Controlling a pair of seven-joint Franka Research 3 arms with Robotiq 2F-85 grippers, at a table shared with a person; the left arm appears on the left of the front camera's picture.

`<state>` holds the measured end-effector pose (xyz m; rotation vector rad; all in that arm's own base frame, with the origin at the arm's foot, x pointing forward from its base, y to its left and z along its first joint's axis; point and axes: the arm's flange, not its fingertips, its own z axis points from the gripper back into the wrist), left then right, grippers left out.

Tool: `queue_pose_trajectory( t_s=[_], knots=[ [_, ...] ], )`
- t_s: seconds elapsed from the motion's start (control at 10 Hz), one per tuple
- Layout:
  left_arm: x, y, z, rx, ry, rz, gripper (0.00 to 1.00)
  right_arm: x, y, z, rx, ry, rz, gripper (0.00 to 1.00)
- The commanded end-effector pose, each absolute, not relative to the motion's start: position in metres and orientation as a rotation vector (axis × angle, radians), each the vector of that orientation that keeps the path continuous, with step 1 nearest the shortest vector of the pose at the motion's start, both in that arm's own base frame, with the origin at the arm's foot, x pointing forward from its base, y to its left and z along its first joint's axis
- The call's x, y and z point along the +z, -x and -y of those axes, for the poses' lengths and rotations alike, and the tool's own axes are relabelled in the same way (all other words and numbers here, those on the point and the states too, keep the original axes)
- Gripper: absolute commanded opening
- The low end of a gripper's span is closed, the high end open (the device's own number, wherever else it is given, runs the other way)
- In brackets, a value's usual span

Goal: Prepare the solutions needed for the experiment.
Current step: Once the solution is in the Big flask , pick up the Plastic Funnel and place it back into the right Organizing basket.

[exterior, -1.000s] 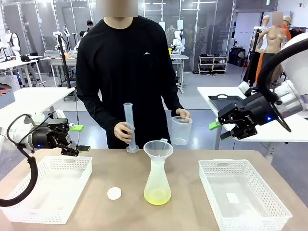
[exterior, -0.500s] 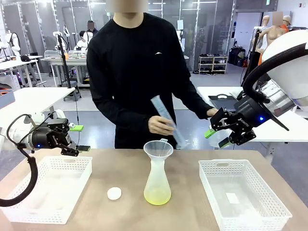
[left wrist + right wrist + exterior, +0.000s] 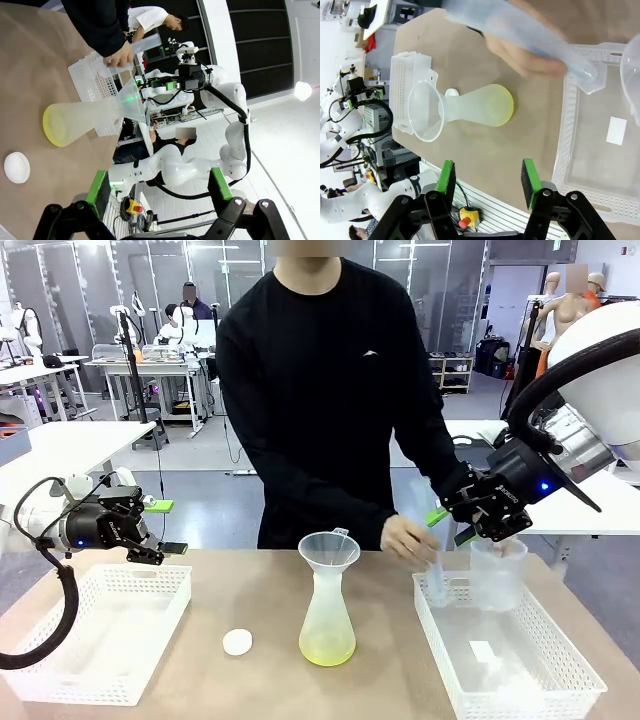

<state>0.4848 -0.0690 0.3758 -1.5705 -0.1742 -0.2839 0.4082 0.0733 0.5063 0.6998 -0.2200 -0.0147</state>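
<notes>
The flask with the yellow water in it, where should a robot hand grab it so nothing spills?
Probably by the narrow neck of the flask, just under the funnel, coming in level from the side. The funnel blocks the top, and the base is wide and sloping. The flask stands upright with the yellow liquid low down, so a level grip should keep it in.

We are in a lab: the worktop [image 3: 250, 590] carries a frosted conical flask [image 3: 327, 608] of yellow-green solution [image 3: 327, 649] under a funnel [image 3: 328, 552], white mesh baskets [image 3: 80, 680] flank it, and white tables [image 3: 60, 445] and glass partitions [image 3: 80, 280] stand behind.
</notes>
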Motion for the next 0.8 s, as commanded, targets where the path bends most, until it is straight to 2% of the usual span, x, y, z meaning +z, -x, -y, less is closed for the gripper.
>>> queue_pose_trajectory(
  t_s=[0.0,0.7],
  knots=[
    [0.378,-0.485,0.071,-0.284,1.584,0.19,1.0,0.505,-0.409,-0.073,-0.013,-0.684,0.225,0.67],
    [0.378,-0.485,0.071,-0.284,1.584,0.19,1.0,0.516,-0.414,-0.16,-0.081,-0.627,0.131,0.67]
  ],
)
